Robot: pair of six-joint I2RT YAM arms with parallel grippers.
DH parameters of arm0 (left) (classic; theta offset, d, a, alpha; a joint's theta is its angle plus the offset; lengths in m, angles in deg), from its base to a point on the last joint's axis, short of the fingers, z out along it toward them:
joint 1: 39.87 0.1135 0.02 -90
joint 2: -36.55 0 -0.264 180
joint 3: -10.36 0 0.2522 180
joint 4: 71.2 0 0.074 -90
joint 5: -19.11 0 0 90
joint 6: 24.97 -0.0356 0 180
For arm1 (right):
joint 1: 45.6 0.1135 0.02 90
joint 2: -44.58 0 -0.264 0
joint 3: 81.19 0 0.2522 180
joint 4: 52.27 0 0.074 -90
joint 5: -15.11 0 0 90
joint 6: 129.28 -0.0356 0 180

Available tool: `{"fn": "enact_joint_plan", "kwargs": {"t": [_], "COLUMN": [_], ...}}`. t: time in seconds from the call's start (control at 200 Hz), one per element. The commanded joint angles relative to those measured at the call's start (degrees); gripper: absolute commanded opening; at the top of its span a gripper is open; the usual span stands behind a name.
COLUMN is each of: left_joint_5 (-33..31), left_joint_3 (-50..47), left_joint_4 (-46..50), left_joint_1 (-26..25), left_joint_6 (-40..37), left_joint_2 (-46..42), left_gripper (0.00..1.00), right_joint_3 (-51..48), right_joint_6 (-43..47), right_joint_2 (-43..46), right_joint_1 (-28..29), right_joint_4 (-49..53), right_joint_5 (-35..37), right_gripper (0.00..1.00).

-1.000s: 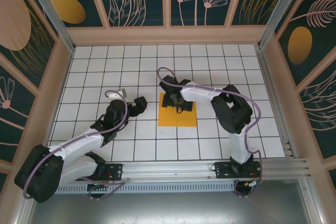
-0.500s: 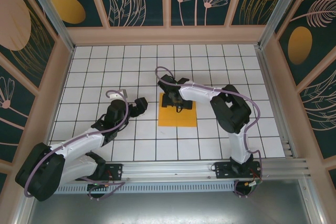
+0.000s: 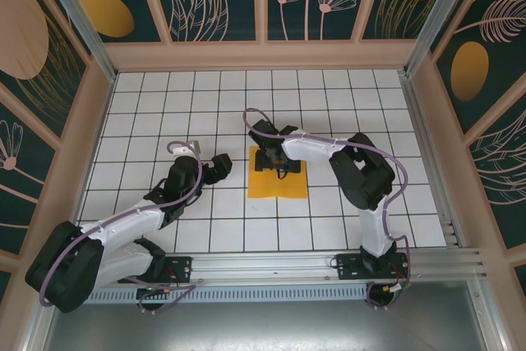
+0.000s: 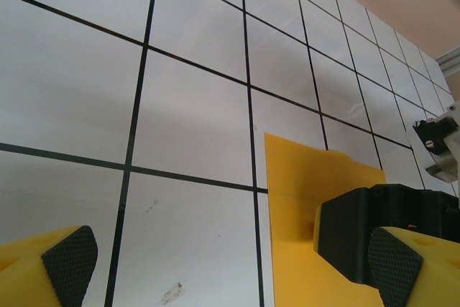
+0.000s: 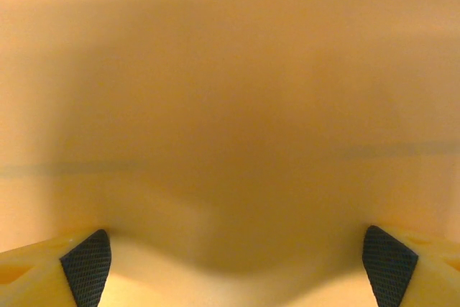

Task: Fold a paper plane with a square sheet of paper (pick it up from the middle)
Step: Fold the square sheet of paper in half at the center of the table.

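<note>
So the white gridded table [image 3: 370,121] takes up most of the top view, and both arms lie low over it. The right arm [image 3: 362,174] bends in from the right, so its wrist and cable cover the far strip of the square sheet of paper [image 3: 278,182]. I can't see much of that far edge from above. The left arm [image 3: 123,228] stretches in from the near left.

The orange-yellow sheet lies about mid-table, slightly humped in the middle, between the two grippers and closer to the right one.

The right gripper [image 3: 275,162] is down over the far part of the sheet. In its own wrist view the paper [image 5: 230,106] is blurry, and the black pads [image 5: 88,260] sit far apart at the bottom corners, so the jaws are spread wide. The paper looks a bit humped between them. Whether the tips actually touch it, I can't tell.

The left gripper [image 3: 220,163] sits just left of the sheet, spread wide too, with nothing between its fingers. Its camera shows the sheet's [image 4: 302,199] far-left corner, with the right gripper's dark body [image 4: 359,228] on top, partly cut off by a yellow finger [image 4: 424,271].
</note>
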Motion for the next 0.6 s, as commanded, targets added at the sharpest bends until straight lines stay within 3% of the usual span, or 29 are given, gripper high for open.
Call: {"fn": "enact_joint_plan", "kwargs": {"t": [0.0,0.255,0.505,0.59], "left_joint_5": [0.21,0.28,0.1,-0.21], "left_joint_3": [1.23,1.43,1.5,1.45], "left_joint_4": [-1.07,-1.07,-0.43,-0.04], "left_joint_1": [-0.16,-0.16,-0.13,-0.16], "left_joint_6": [-1.37,-1.26,-1.07,-1.12], "left_joint_2": [-0.04,0.48,-0.24,-0.64], "left_gripper": [0.99,0.99,0.99,0.99], "right_joint_3": [-4.09,-2.25,-0.01,0.24], "right_joint_6": [0.97,1.69,2.1,2.09], "right_joint_2": [-4.18,-1.08,2.13,4.1], "right_joint_1": [0.25,0.16,-0.01,-0.01], "right_joint_4": [-0.77,-1.12,-1.53,-2.41], "right_joint_5": [-4.49,-4.21,-4.7,-5.66], "right_gripper": [0.9,0.83,0.59,0.57]}}
